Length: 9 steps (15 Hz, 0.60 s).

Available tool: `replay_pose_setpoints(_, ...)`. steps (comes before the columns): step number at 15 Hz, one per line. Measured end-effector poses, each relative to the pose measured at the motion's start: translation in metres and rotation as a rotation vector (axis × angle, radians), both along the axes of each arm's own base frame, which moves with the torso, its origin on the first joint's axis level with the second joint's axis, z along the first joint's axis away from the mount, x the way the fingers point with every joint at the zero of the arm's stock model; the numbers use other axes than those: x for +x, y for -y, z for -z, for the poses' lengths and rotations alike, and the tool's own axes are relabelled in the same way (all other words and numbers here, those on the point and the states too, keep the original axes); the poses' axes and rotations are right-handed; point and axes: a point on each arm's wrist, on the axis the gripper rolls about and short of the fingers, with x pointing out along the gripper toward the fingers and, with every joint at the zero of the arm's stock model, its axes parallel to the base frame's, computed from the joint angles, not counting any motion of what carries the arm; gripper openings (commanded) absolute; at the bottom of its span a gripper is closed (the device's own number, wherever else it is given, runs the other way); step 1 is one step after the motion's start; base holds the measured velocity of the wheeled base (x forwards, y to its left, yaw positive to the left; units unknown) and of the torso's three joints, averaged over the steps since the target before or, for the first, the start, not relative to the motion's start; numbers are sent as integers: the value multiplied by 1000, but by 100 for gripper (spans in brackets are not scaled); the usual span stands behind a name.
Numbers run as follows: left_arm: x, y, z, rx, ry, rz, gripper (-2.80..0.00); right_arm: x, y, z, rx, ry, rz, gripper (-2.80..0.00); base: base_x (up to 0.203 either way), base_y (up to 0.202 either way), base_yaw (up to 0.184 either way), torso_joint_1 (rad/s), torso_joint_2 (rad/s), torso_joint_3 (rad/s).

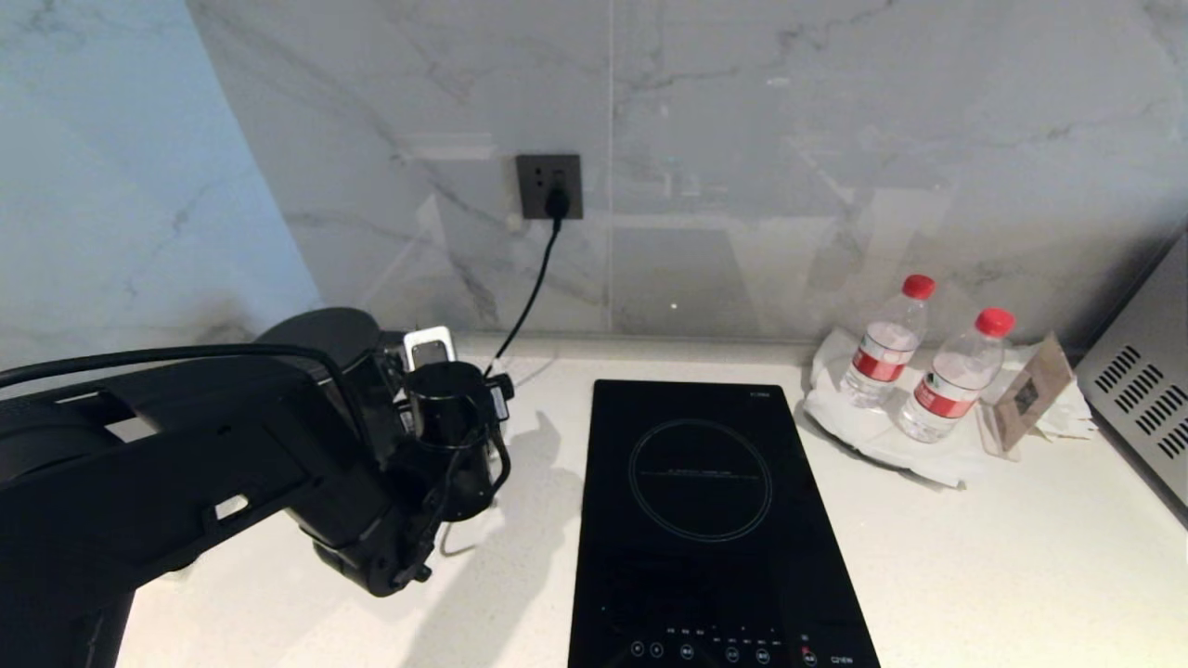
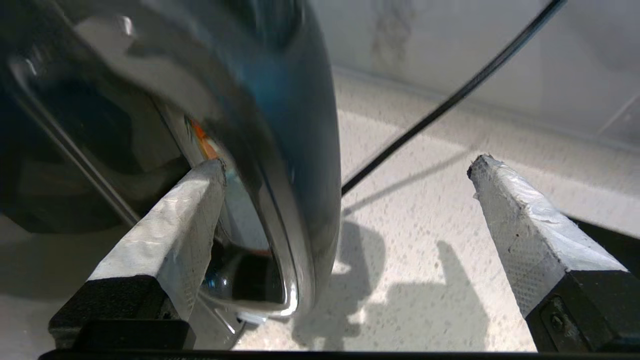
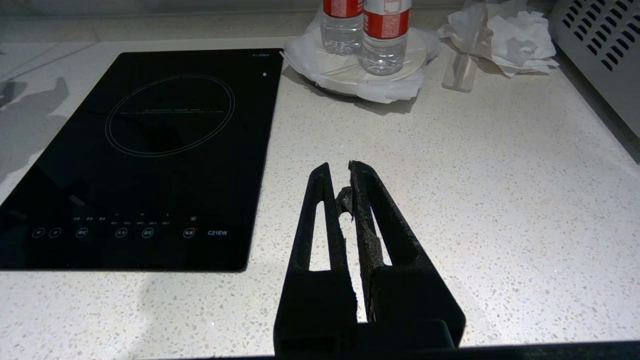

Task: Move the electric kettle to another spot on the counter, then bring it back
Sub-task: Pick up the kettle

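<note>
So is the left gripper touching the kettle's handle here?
Cannot tell. In the left wrist view the open left gripper straddles the kettle's handle; one finger overlaps it, showing neither contact nor gap.

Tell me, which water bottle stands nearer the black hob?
The left-hand water bottle, farther back; the other bottle stands closer to the small card stand.
</note>
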Motion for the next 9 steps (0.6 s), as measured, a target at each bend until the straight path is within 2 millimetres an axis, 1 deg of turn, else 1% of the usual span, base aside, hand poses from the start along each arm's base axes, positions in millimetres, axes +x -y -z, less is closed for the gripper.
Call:
replay_pose_setpoints(5,8,-9,-8,-9,22,-20,0,0,0,0,0,0,0,-280,0,0,0,0,0,0)
replay_pose_setpoints(9,9,-13,-13,-14,35,-34,0,0,0,0,0,0,0,-280,0,0,0,0,0,0)
